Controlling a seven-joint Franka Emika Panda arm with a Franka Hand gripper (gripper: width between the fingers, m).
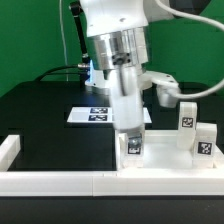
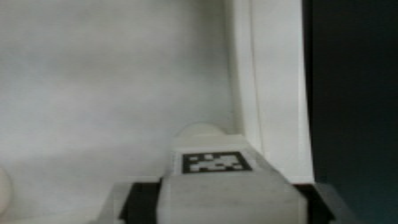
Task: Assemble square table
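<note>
My gripper is down at the table slab's front edge, jaws closed on a white tagged leg; in the wrist view the leg sits between my dark fingertips, tag face toward the camera. Leg held upright, long axis vertical, rounded end pointing away from my palm, toward the slab. Whether it already touches the slab I can't tell.

The square tabletop lies flat, tucked into the corner of the white L-shaped rail, at the exterior view's right. Two more legs stand upright on it, near the far right side. Marker board lies behind on the black table, well apart.

Handling guess: leg looks like rigid light plastic, smooth, likely slick, so it could twist in the pads. Best grip is across the flat sides near the tagged upper part, as now, leaving the lower end free for a socket. Slab looks stiff, heavier, braced by the rail.
</note>
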